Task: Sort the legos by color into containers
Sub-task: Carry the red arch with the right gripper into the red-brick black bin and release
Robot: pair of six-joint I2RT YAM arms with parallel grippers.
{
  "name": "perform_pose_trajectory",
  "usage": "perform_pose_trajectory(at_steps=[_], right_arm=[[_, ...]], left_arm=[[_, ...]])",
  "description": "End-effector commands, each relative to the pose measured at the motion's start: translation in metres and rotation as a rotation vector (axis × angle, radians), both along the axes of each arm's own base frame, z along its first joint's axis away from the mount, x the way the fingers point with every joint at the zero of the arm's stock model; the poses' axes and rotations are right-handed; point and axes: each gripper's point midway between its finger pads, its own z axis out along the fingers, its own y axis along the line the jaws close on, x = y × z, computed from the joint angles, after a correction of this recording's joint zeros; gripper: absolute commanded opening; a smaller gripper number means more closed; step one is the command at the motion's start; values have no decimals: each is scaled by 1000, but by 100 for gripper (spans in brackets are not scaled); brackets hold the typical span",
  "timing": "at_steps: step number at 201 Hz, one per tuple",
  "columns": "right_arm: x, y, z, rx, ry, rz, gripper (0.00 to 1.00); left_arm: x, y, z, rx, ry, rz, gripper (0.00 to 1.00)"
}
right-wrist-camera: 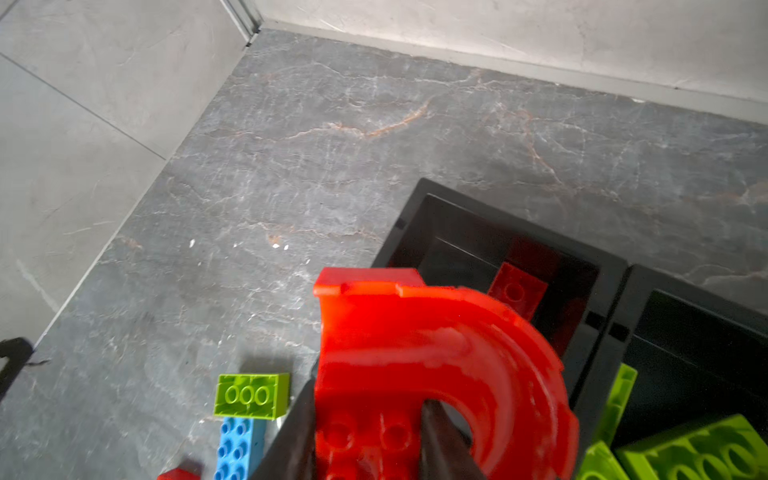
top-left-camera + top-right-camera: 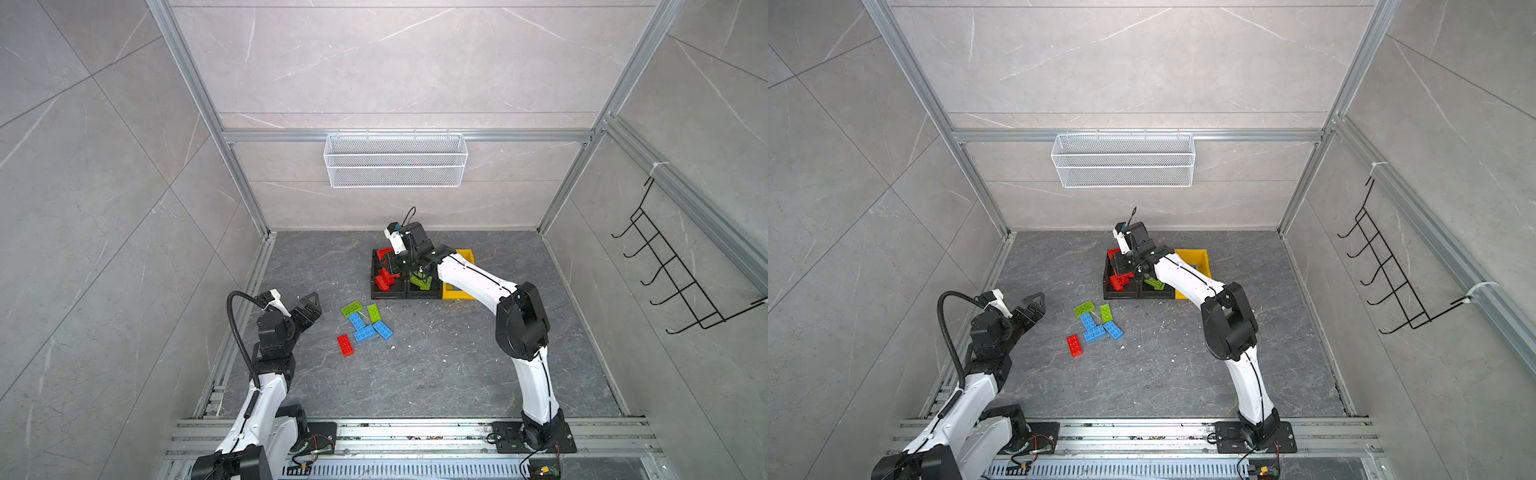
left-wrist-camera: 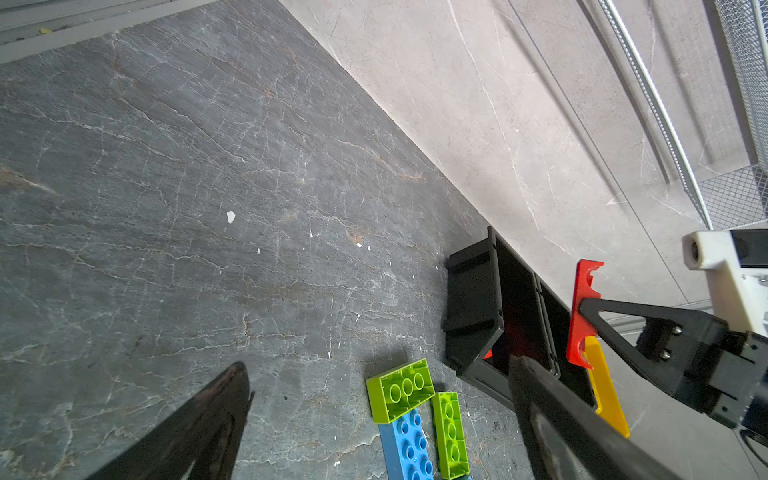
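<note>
Grey veined stone forms the work surface [image 2: 436, 374], closed in by pale tiled walls [image 2: 395, 75]. Near its far edge stand the three joined containers: a left black bin [image 2: 388, 295] holding red bricks [image 2: 383, 282], a middle black bin [image 2: 424, 296] with lime green ones [image 2: 420, 282], and a yellow bin [image 2: 455, 294] mostly hidden behind the arm [image 2: 478, 278]. The right gripper [image 1: 368, 436] pinches the red arch piece [image 1: 436, 353] by its studded end, jaws pressed on both sides, and holds it in the air over the left black bin. I judge this is because red goes with red, so the release is the step in hand. In the right wrist view the arch covers one corner of that bin's rim, so it could perhaps catch there if let go too early. The left gripper [image 2: 319, 305] hovers with fingers spread wide, touching nothing, near the loose pieces on the stone: two green bricks [image 2: 351, 308], three blue bricks [image 2: 365, 332] and one red brick [image 2: 345, 345], lying close together.
</note>
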Motion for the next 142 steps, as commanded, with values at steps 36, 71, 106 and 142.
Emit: perform_pose_trajectory(at_steps=[36, 71, 106, 142], right_arm=[[10, 18, -16, 80, 44, 16, 17], [11, 17, -17, 64, 56, 3, 47], [4, 7, 7, 56, 28, -4, 57], [-22, -8, 33, 44, -13, 20, 59]], left_arm=[[2, 4, 9, 41, -27, 9, 100], [2, 1, 12, 32, -42, -10, 100], [2, -3, 15, 35, -52, -32, 100], [2, -2, 16, 34, -51, -26, 100]])
